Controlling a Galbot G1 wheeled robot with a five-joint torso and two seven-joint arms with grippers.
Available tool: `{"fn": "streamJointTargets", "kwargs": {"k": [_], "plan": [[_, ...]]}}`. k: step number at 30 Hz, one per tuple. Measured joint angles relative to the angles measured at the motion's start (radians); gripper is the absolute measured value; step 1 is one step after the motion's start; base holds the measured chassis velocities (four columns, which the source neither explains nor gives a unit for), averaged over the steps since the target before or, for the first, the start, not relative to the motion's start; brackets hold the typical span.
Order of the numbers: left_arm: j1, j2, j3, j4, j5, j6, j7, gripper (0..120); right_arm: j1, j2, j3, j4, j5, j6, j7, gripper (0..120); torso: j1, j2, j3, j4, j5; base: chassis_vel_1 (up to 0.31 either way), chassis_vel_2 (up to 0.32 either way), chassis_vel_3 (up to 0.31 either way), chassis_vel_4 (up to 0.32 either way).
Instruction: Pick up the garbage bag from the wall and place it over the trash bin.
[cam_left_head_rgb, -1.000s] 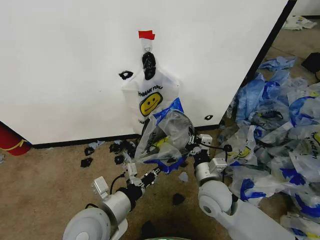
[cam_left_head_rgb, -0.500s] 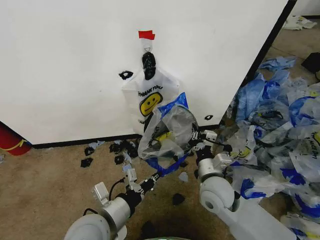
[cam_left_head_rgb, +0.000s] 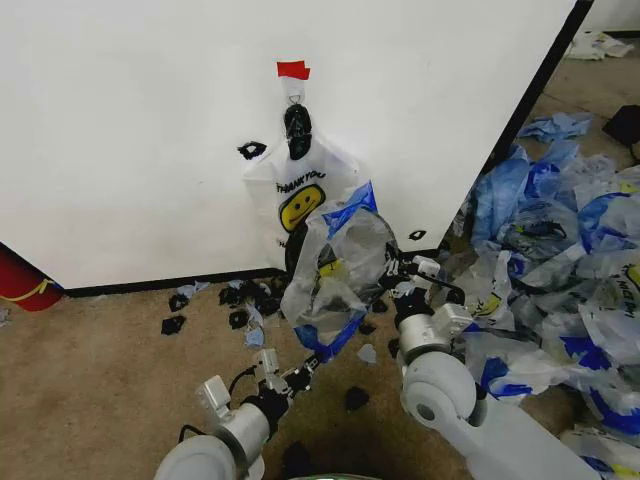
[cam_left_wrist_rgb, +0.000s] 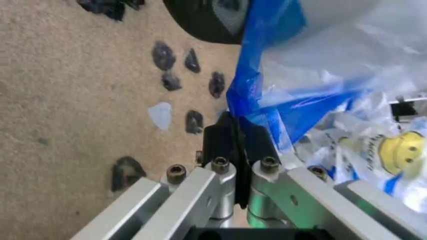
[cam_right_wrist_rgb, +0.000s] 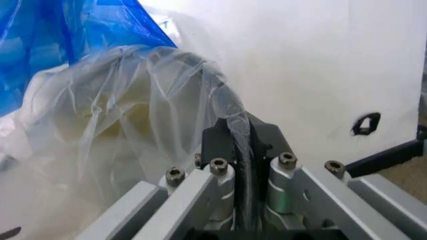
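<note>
A: Scene, big to small. The wall fills the back of the head view, with a red tape piece and a hook carrying a bunch of smiley bags under a black knot. Loose bags pile on the floor to the right. Black scraps lie along the base strip.

B: Where's the garbage bag?

A: The garbage bag is off the wall, held up in the air between both arms, in front of the hanging bunch. The trash bin is tilted up in the right end effector with the bag over its rim, mostly covered; just a dark edge shows. In the left wrist view the bin rim is near the bag's blue edge.

B: End effectors?

A: Left end effector is clamped on the blue lower hem of the bag, low and toward the robot. Right end effector is pinched shut on the bin's rim through the clear film, on the bag's right side near the wall.

B: Step?

A: My read: pick is done, we're pulling the bag over the bin. The bag is stretched between the two grips.

B: Next move needs?

A: Probably let go of the blue hem with the left end effector, then re-grip to pull the bag further over the bin. Thin film, so expect it to cling or slip off the rim.
</note>
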Motion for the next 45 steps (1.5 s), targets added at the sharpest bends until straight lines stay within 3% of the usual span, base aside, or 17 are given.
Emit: {"fn": "streamJointTargets", "kwargs": {"k": [13,19,23,29,38,44,45], "plan": [[-0.042,-0.038,0.014,0.132,0.057,-0.021,0.028,0,-0.022,-0.023,-0.020,0.027,0.001,-0.003,-0.003,1,0.000,0.000,0.000,0.0000,0.0000,0.000,0.000,0.000,0.000],[-0.018,-0.018,-0.007,0.096,0.082,-0.023,0.027,0,-0.024,-0.026,-0.023,0.019,-0.009,-0.001,-0.008,1,0.000,0.000,0.000,0.0000,0.0001,0.000,0.000,0.000,0.000],[0.008,0.014,-0.022,0.044,0.105,-0.021,0.030,10,-0.024,-0.029,-0.024,0.007,-0.018,0.001,-0.010,1,0.000,0.000,0.000,0.0001,0.0000,0.000,0.000,0.000,0.000],[0.080,0.087,-0.082,-0.045,0.145,-0.017,0.040,34,-0.021,-0.029,-0.036,-0.016,-0.028,0.005,-0.015,1,0.000,0.000,0.000,0.0000,0.0000,0.000,0.000,0.000,0.000],[0.146,0.142,-0.124,-0.067,0.177,-0.019,0.040,65,-0.016,-0.027,-0.035,-0.020,-0.030,0.006,-0.016,1,0.000,0.000,0.000,0.0001,-0.0001,0.000,0.000,0.000,0.000],[0.142,0.185,-0.192,-0.069,0.267,-0.019,0.025,92,-0.027,-0.044,-0.039,-0.021,-0.043,0.007,-0.022,1,0.000,0.000,0.000,-0.0001,0.0000,0.000,0.000,0.000,0.000],[0.142,0.185,-0.192,-0.069,0.267,-0.019,0.025,92,-0.027,-0.044,-0.039,-0.021,-0.043,0.007,-0.022,1,0.000,0.000,0.000,-0.0001,0.0000,0.000,0.000,0.000,0.000]]}}
